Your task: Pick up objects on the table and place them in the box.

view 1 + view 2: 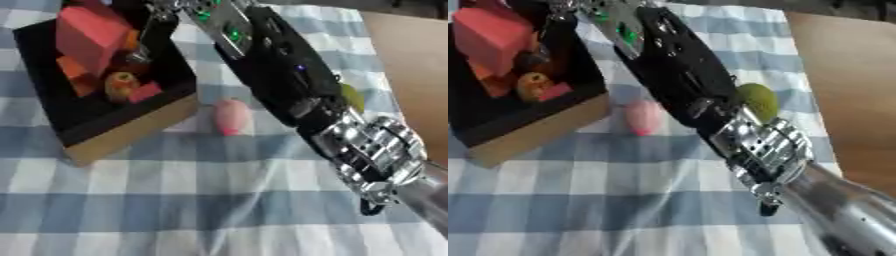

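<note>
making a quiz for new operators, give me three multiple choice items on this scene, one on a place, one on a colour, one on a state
1. Where does the pink object lie?
A. inside the box
B. on the cloth beside the box
C. on the bare wood

2. What colour is the round object partly hidden by the right arm?
A. yellow-green
B. blue
C. white

3. What is the state of the box?
A. empty
B. tipped over
C. already holding several items

Answers: 1 B, it rests on the checked tablecloth just off the box's corner. 2 A, its yellow-green side shows behind the forearm. 3 C, red and orange pieces lie inside.
</note>
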